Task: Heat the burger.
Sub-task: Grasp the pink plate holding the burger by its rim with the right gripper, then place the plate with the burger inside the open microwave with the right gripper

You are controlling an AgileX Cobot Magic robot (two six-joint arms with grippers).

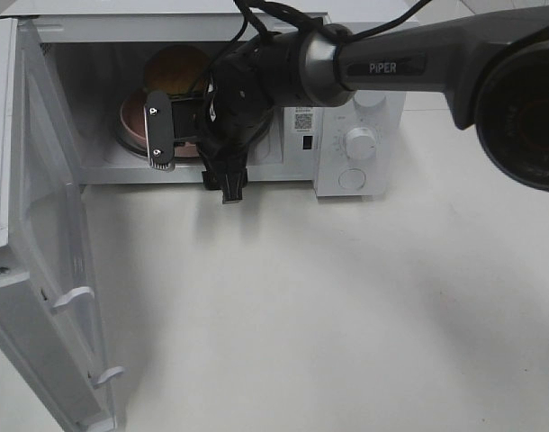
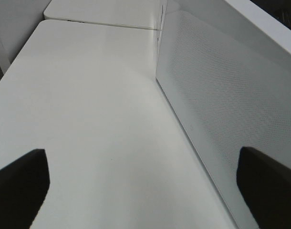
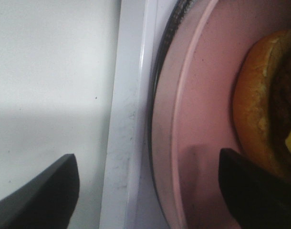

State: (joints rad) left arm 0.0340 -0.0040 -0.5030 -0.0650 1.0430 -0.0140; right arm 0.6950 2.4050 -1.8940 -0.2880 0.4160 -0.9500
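Inside microwave (image 1: 375, 103) | burger (image 3: 253, 107) on pink plate (image 3: 202, 95) | right fingers (image 3: 254, 193) spread, apparently beside

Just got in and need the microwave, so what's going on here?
The burger sits on a pink plate inside the open microwave. The right gripper hangs open at the oven's mouth, holding nothing. The left gripper is open too, beside the swung-out door, which is not yet shut.

One white microwave (image 1: 364, 126), one open door (image 1: 49, 243), one burger (image 1: 175, 67), one pink plate (image 1: 132, 117), one table (image 1: 346, 315), one left gripper (image 2: 145, 186), one right gripper (image 1: 196, 177)
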